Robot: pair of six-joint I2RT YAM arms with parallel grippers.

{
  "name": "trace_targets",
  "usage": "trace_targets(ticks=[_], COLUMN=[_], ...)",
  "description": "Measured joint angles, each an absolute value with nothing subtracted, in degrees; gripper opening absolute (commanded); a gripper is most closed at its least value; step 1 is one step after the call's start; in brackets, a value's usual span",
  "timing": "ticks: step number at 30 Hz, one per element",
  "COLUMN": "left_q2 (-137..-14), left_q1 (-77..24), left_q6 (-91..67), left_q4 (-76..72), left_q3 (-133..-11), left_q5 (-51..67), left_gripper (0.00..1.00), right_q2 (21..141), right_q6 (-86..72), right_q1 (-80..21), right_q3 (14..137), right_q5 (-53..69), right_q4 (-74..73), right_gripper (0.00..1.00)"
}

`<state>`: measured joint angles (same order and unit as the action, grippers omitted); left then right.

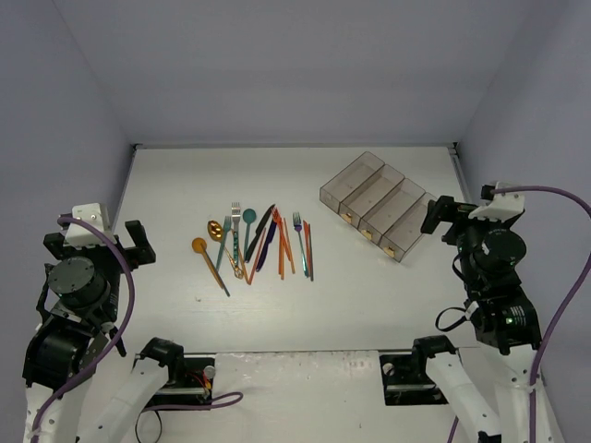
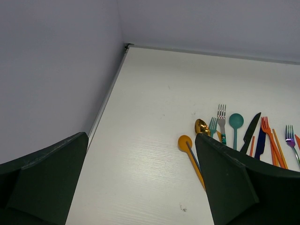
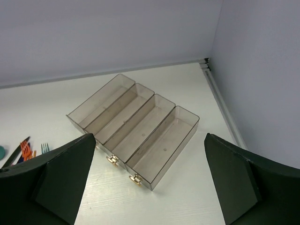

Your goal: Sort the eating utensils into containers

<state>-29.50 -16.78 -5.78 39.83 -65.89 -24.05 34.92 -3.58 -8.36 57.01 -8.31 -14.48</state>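
Observation:
The eating utensils (image 1: 254, 242) lie in a loose fan at the table's middle: orange, teal, dark and gold forks, knives and spoons. In the left wrist view an orange spoon (image 2: 185, 142), a gold spoon (image 2: 202, 125) and a teal spoon (image 2: 236, 120) show past the right finger. The containers (image 1: 374, 198), four joined smoky clear bins, sit at the back right and hold nothing (image 3: 159, 150). My left gripper (image 1: 96, 242) hangs open to the left of the utensils (image 2: 140, 140). My right gripper (image 1: 460, 205) stands open just right of the bins (image 3: 150, 138).
Grey walls close in the table on the left, back and right. A metal strip (image 2: 110, 91) runs along the left wall's foot. Small gold knobs (image 3: 135, 178) stick out from the bins' near ends. Purple cables loop around both arms.

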Motion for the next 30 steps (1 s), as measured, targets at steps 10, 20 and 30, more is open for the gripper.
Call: trace_targets(ticks=[10, 20, 30], left_q2=[-29.4, -29.4, -27.9], left_q1=[-16.8, -16.8, -16.8], left_q6=[-6.8, -8.5, -9.4], left_q4=[39.8, 40.7, 44.0], left_q3=[-65.2, -63.7, -62.4], left_q5=[-24.1, -23.9, -23.4], left_gripper=[0.97, 0.97, 0.97], right_q2=[48.7, 72.1, 96.3], right_q6=[-5.4, -14.8, -24.0], right_q1=[-10.8, -34.9, -46.4], right_q3=[60.0, 67.3, 75.1], right_q5=[2.1, -7.8, -13.7], right_q4=[-14.8, -14.3, -13.1], right_gripper=[1.00, 1.00, 1.00])
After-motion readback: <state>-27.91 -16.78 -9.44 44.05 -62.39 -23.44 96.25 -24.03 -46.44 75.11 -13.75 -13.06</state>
